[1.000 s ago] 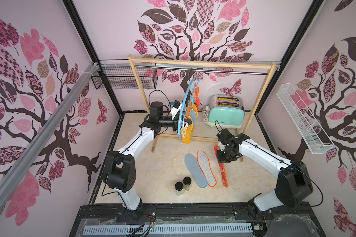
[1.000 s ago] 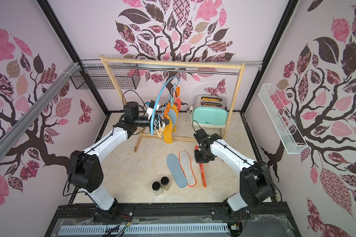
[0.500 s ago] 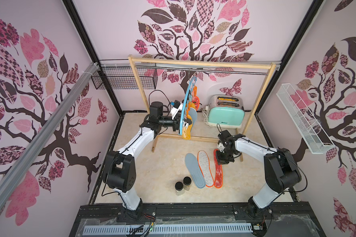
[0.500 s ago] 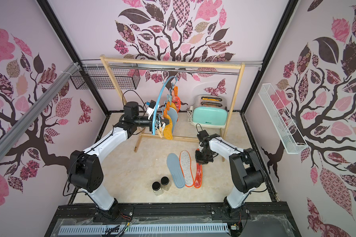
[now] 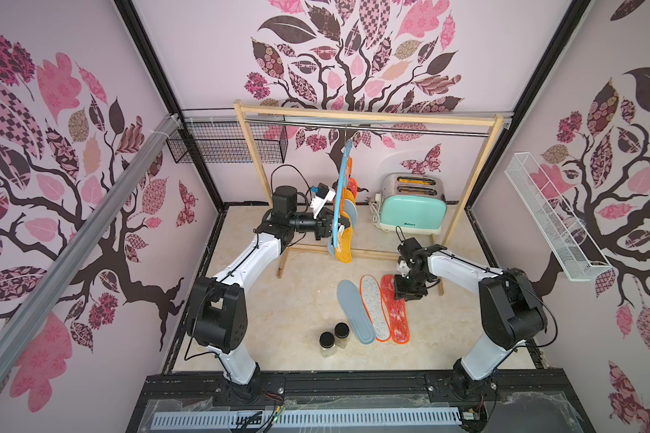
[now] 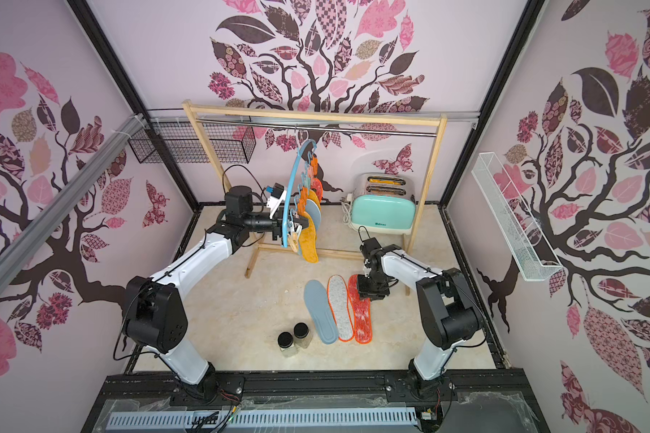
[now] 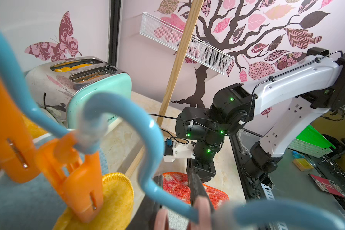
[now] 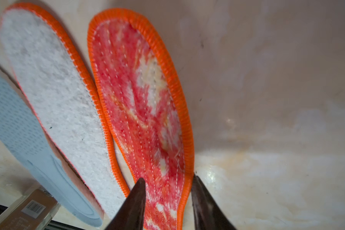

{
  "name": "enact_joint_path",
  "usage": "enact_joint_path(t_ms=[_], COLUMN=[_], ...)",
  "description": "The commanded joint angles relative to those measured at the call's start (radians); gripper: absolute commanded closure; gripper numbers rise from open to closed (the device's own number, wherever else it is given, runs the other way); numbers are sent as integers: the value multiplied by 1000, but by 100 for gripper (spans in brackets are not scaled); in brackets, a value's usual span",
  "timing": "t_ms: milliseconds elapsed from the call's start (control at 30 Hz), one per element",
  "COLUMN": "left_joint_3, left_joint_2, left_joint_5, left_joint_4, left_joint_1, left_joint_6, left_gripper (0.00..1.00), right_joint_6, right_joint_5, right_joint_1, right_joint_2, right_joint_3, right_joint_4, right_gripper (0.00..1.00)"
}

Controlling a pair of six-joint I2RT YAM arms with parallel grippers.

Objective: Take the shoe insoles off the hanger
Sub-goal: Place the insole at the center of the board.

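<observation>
The light blue hanger (image 5: 340, 187) (image 6: 292, 195) hangs by its hook from the metal rail. A mustard yellow insole (image 5: 344, 245), a grey-blue one (image 5: 350, 210) and a red one (image 5: 352, 185) are still clipped to it. My left gripper (image 5: 331, 225) (image 7: 177, 199) is shut on the hanger's wavy lower bar (image 7: 147, 139), next to an orange clothespin (image 7: 74, 175). Three insoles lie flat on the table: grey-blue (image 5: 354, 311), speckled grey-white felt (image 5: 375, 307) and red-white mottled (image 5: 395, 318) (image 8: 143, 103). My right gripper (image 5: 409, 290) (image 8: 167, 179) stands open over the red-white insole's far end.
A mint toaster (image 5: 411, 204) stands at the back right, under the tall wooden frame (image 5: 364, 112). Two black-lidded jars (image 5: 333, 337) sit just left of the laid-out insoles. A black wire basket (image 5: 226, 144) and a white wire shelf (image 5: 552, 217) hang on the walls.
My right gripper laid the red-white insole flat beside the felt one, and its jaws have opened. The left arm has stayed put, and the hanger has turned a little.
</observation>
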State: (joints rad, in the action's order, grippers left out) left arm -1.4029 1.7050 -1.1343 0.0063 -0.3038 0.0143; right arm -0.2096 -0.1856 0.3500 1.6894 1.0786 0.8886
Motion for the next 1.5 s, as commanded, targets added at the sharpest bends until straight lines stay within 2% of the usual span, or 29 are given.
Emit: enact_joint_path(t_ms=[0, 233, 433, 667, 900, 967, 1200, 1467], left_joint_3=[16, 20, 22, 24, 31, 32, 36, 42], left_joint_2=[-24, -30, -34, -38, -42, -45, -50, -55], left_joint_5=[-9, -8, -2, 2, 9, 12, 18, 38], left_joint_4=[-11, -12, -14, -14, -14, -14, -15, -22], left_joint_1=[-3, -3, -3, -3, -1, -1, -1, -1], left_joint_6=[-14, -15, -17, -17, -19, -19, -20, -25], left_gripper=[88, 88, 88, 88, 88, 88, 88, 88], right_joint_6=[-18, -25, -20, -52, -82, -90, -104, -88], right_joint_5=[63, 141, 48, -36, -67, -38, -67, -26], right_joint_1=[-1, 0, 0, 10, 76, 91, 101, 115], right_joint_2=[-40, -211, -404, -688, -890, -920, -1025, -1026], right_joint_3=[-9, -45, -121, -427, -657, -691, -887, -892], right_joint_4=[-7, -72, -260, -629, -827, -846, -1021, -1042], right_gripper=[59, 58, 58, 62, 63, 63, 63, 63])
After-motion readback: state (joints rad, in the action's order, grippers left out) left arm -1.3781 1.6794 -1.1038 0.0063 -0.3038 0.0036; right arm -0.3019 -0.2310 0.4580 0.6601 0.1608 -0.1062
